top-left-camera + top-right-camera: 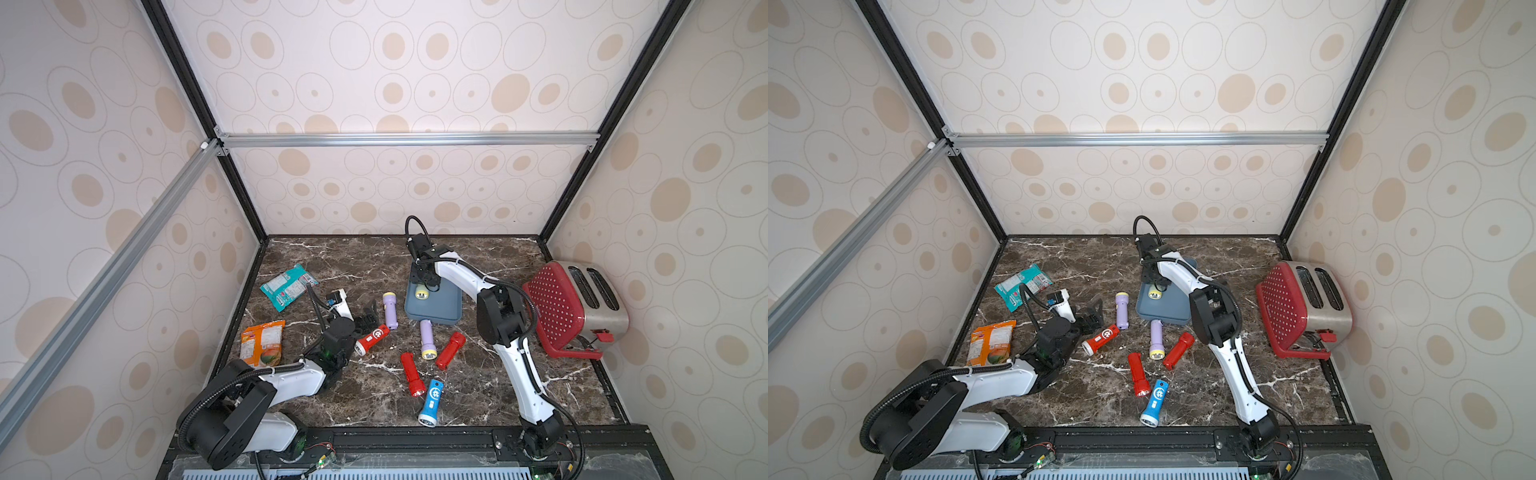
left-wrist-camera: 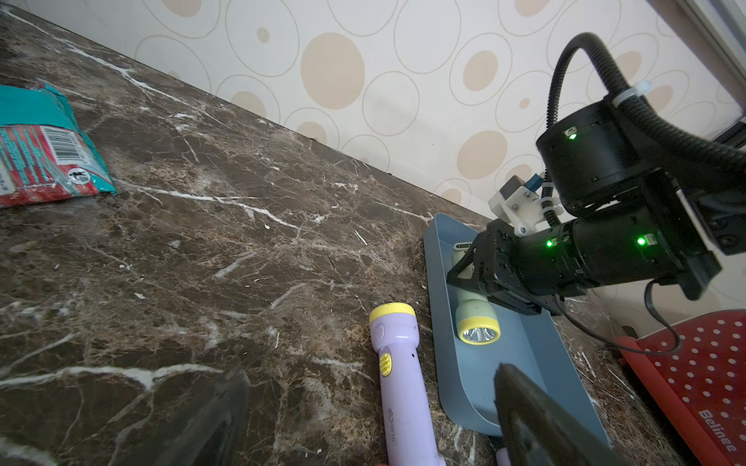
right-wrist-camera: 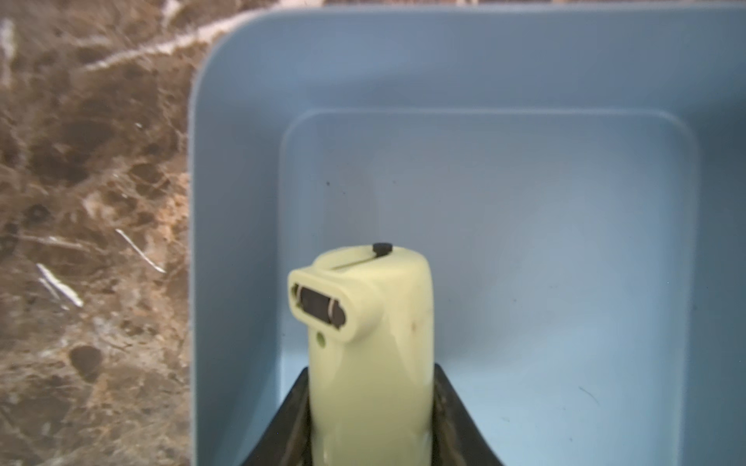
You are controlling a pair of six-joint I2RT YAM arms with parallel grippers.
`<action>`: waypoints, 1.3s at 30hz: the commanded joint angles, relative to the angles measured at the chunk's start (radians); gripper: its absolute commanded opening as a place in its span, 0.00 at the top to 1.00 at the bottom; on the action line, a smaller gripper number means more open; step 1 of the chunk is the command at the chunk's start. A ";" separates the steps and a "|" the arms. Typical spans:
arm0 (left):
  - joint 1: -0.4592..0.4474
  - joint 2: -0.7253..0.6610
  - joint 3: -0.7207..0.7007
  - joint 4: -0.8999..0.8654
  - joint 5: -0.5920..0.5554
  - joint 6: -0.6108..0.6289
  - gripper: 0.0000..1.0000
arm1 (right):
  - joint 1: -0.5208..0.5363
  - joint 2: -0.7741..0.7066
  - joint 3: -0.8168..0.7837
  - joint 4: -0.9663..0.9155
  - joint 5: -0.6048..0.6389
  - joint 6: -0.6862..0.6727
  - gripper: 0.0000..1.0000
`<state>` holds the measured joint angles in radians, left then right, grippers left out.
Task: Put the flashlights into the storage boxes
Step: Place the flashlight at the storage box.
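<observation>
The blue-grey storage box (image 1: 446, 309) (image 3: 524, 161) lies at the back middle of the marble top. My right gripper (image 1: 423, 284) (image 3: 371, 377) is shut on the pale green flashlight (image 2: 474, 318) (image 3: 369, 322), which lies low inside the box near its left wall. My left gripper (image 1: 370, 314) (image 2: 371, 423) stands open above the table. One lilac flashlight (image 1: 390, 311) (image 2: 403, 387) lies just ahead between its fingers, not gripped. A second lilac flashlight (image 1: 427, 338), three red ones (image 1: 372, 338) (image 1: 450, 350) (image 1: 411, 374) and a blue one (image 1: 431, 402) lie loose in front of the box.
A red dotted toaster (image 1: 573, 307) stands at the right wall. A teal snack pack (image 1: 289, 286) and an orange one (image 1: 262, 343) lie at the left. Walls close in the table on three sides.
</observation>
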<state>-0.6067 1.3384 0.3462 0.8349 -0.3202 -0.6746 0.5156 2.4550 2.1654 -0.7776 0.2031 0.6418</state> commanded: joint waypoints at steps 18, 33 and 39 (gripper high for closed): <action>0.003 0.042 0.039 0.003 0.040 0.006 0.07 | -0.039 0.114 0.176 0.033 -0.143 0.138 0.60; 0.004 0.064 0.050 -0.006 0.048 -0.013 0.08 | -0.044 -0.046 0.147 -0.112 -0.170 0.085 0.38; 0.005 0.076 0.059 0.000 0.056 -0.006 0.08 | -0.037 -0.397 -0.238 -0.165 -0.153 0.078 0.37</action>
<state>-0.6067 1.4033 0.3676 0.8295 -0.2665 -0.6758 0.4717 2.2475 2.0491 -0.8658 0.0364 0.7212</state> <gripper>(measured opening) 0.917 0.628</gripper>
